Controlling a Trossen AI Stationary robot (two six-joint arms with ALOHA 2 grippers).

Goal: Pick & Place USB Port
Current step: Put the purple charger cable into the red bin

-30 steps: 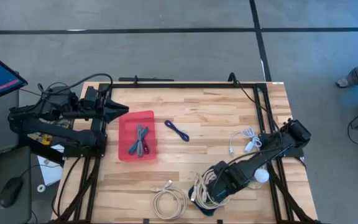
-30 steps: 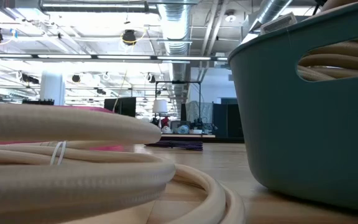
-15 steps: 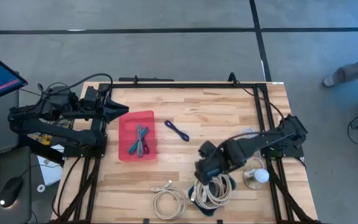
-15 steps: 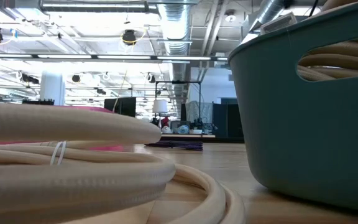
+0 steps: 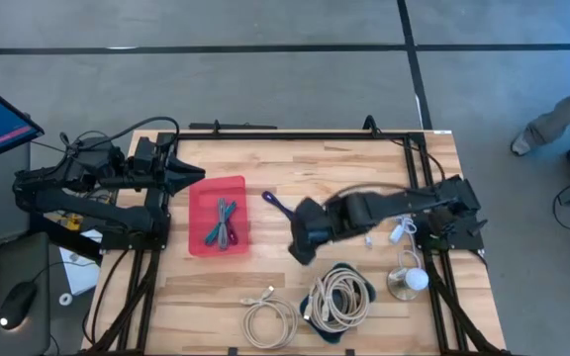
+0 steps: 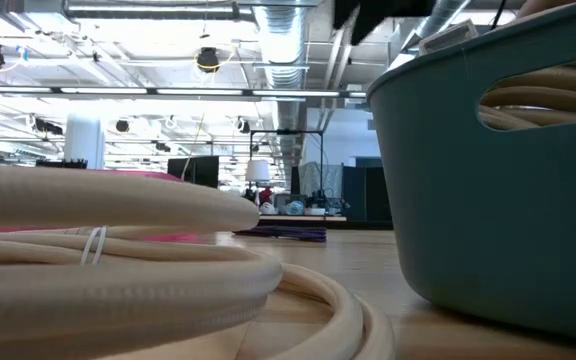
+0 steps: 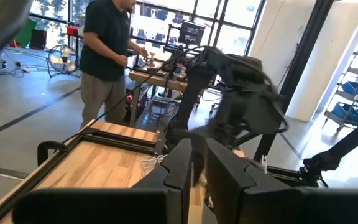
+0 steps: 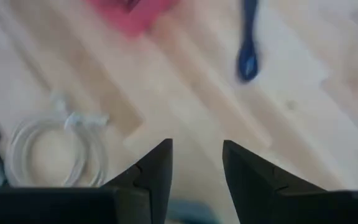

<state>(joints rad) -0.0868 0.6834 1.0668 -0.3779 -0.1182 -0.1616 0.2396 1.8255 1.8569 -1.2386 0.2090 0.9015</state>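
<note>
A small purple-blue cable (image 5: 269, 201) lies flat on the wood table, right of a red tray (image 5: 202, 237) that holds grey and teal cables. It also shows in the right wrist view as the purple-blue cable (image 8: 248, 45) and, far off, in the low view (image 6: 288, 233). My right gripper (image 5: 303, 240) hovers over the table's middle, just near-right of that cable, open and empty (image 8: 197, 163). My left gripper (image 5: 190, 176) waits at the table's left edge, beyond the red tray's far side, shut (image 7: 197, 169).
A teal basket (image 5: 317, 331) with beige cable coils stands at the near edge, and a loose beige coil (image 5: 270, 319) lies left of it. A white cable (image 5: 394, 225) and a round white object (image 5: 411, 280) lie at the right. A person (image 7: 107, 56) stands beyond the table.
My right arm has swung up from the teal basket at the near edge and travelled toward the far left, ending near the purple-blue cable. The beige coils have stayed in the basket. A person at the right of the room has walked on.
</note>
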